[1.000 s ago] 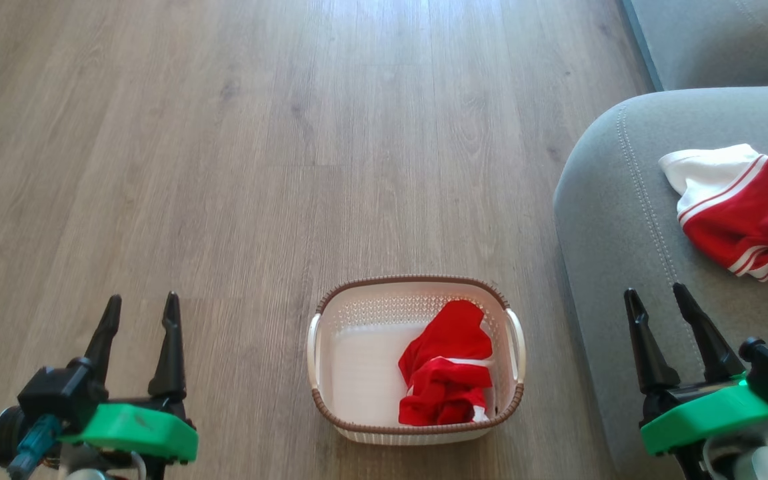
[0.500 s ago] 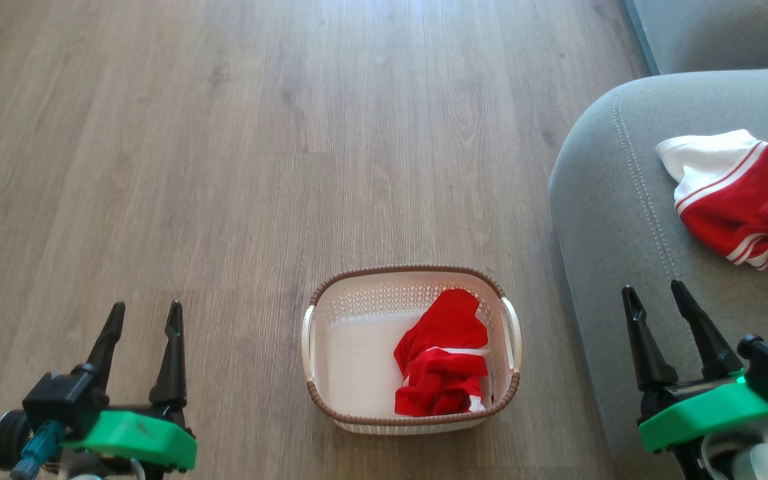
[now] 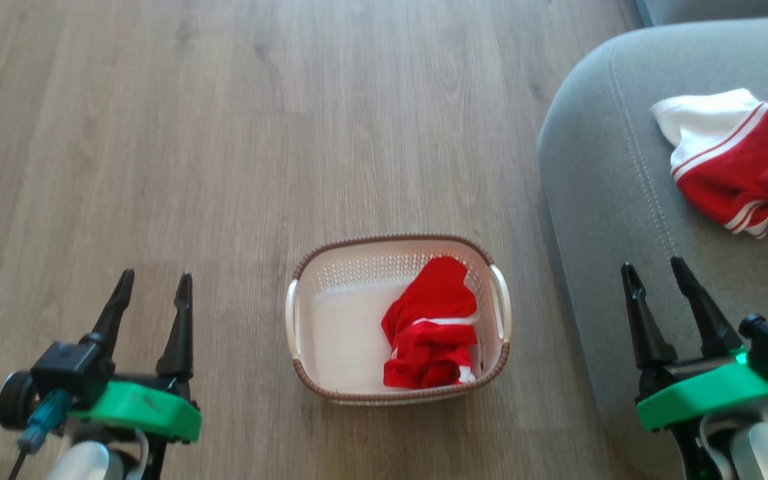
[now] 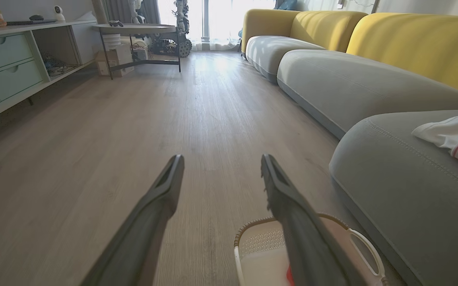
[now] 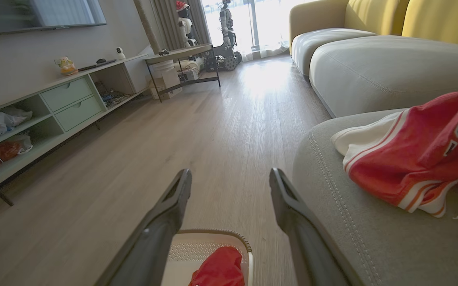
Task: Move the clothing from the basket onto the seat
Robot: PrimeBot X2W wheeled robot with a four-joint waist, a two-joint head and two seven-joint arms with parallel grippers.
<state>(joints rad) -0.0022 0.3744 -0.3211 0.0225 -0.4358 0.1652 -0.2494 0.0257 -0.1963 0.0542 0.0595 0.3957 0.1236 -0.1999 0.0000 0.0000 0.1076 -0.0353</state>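
Head camera has shifted since a second ago: basket (image 3: 394,238), seat (image 3: 597,173) and floor (image 3: 224,133) all sit higher in frame with the same layout among themselves, so it's a camera move, not the things. Both grippers unchanged, fingers spread wide, holding nothing: left gripper (image 3: 157,275) over the floor left of the basket, right gripper (image 3: 652,264) over the seat's front edge.

Around: wood-look plank floor, low shelf unit (image 5: 66,99) with pale green drawers along the wall, dark-legged side table (image 4: 137,29), yellow sofa backs (image 4: 412,43) behind more grey cushions. A strip of floor separates the basket from the seat's rounded corner.

Clothing: red garment on seat (image 3: 737,167), lying loose, white panel at one end, white stripes, dark letter mark seen in the right wrist view. Red garment in basket (image 3: 431,327), crumpled, white stripe across it.

Basket: white, perforated, brown rim, two side handles, standing on the floor. The crumpled garment fills its right half; white bottom shows in the left half.
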